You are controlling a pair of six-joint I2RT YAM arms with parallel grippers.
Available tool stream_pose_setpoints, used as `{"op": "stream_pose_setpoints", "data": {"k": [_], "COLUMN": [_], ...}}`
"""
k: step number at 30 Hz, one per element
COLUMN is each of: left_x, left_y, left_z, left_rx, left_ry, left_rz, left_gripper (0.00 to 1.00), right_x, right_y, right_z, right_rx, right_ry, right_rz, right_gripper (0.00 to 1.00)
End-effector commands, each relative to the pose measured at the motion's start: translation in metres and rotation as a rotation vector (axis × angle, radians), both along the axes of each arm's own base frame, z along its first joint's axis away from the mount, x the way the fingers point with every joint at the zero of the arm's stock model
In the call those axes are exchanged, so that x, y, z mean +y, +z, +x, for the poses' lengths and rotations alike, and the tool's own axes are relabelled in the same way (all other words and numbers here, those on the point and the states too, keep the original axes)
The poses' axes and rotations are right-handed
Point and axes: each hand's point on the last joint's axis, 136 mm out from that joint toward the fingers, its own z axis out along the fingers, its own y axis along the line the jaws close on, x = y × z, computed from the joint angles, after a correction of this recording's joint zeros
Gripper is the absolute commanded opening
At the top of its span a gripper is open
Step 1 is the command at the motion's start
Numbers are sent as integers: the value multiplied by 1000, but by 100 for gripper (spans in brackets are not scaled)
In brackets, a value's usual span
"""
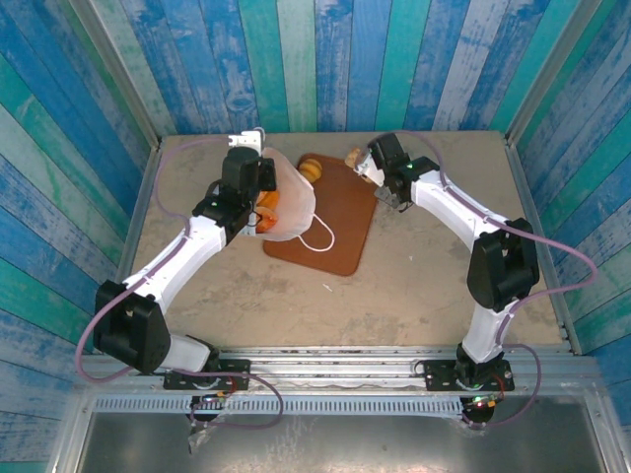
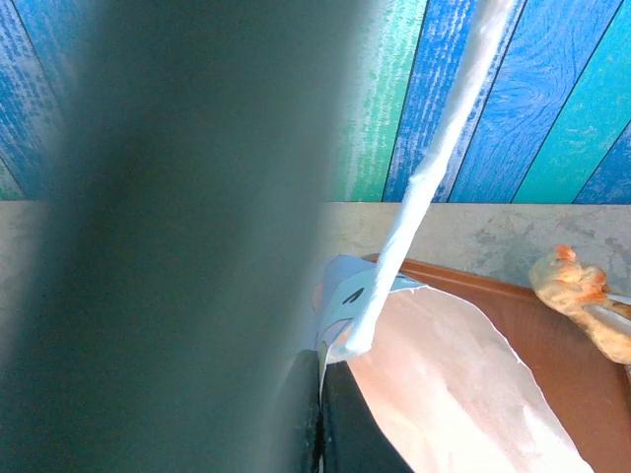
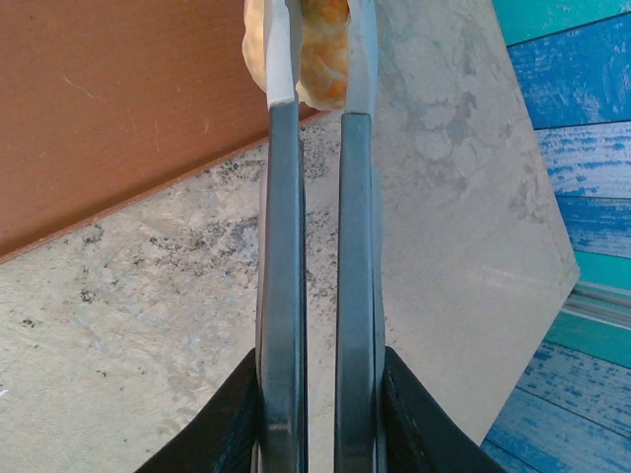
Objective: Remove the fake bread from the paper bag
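Pinches one pale, orange-flecked piece of fake bread in the right hand, fingers nearly together with the piece caught at their tips. Hangs it at the far right corner of the brown tray, about where tray gives way to bench.

Seems to clamp the left hand narrow on the rim of the paper bag, with paper between the jaws (left wrist view half blurred by something close to the lens, so a judgement only). Leans the bag over the tray's left part, with more orange bread showing at its left edge beside the left hand, and another piece lying on the tray just beyond the bag. Looks part-done: some bread out, some inside.

Could go wrong in several ways:
- Could drop the held piece onto the bench instead of the tray if released this near the edge; glossy and rounded, so likely to roll.
- Could lose it early, gripped only at the fingertips.
- Could tear or crumple the thin rim under the left hand's pinch, letting the bag sag shut over the bread inside.
- Could snag the loose cord handle on the way back to the bag, dragging the bag.
- Could bring the two hands together at the bag.
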Motion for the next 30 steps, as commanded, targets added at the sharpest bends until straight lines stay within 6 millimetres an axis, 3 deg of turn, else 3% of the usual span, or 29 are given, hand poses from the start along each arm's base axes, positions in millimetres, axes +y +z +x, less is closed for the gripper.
{"op": "stream_pose_setpoints", "data": {"k": [1,30], "left_x": [1,3], "left_y": [32,35], "left_z": [-1,2], "left_rx": [-83,-88], "left_ry": [6,15], "left_rz": [-47,-13], "left_gripper": [2,1], "right_x": [0,-6], "right_y": [0,-10], "right_z": [6,14], "right_rx": [-25,-20], "right_ry": [9,33], "right_rz": [-28,-82], "right_gripper": [23,22]}}
